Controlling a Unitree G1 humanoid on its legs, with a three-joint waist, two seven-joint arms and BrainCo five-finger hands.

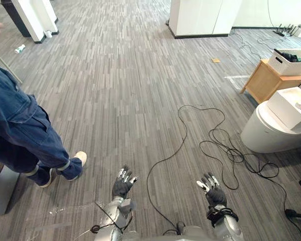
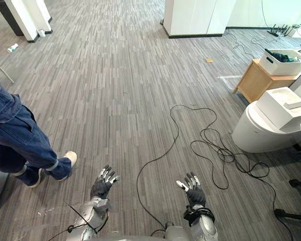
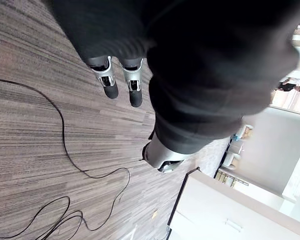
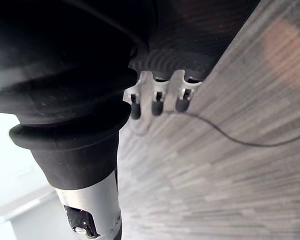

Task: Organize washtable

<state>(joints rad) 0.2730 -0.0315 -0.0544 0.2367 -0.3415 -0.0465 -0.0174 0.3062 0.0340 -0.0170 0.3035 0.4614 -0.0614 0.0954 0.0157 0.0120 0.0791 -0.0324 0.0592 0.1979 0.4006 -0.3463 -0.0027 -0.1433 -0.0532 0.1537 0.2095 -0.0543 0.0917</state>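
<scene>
The left hand (image 1: 123,185) is reaching out low and near, over the grey striped floor (image 1: 120,85). Its fingers (image 3: 110,82) are sticking out straight and spread apart, and they are holding nothing. The right hand (image 1: 212,191) is reaching out beside it, well apart from it, and its fingers (image 4: 157,104) are also sticking out straight and a bit spread, holding nothing. To the left, a person (image 1: 20,130) in blue work clothes is standing with one white shoe (image 1: 80,159) pointing toward the left hand. To the right, a round white toilet (image 1: 263,135) is sitting on the floor, and a white box (image 1: 288,108) is lying on top of it. Just past it, a small wooden table (image 1: 263,83) is standing with a white basket (image 1: 291,64) on top, well apart from both hands. I cannot tell if this table is the washtable. Far away, a big white cabinet (image 1: 203,17) is standing on the floor.
</scene>
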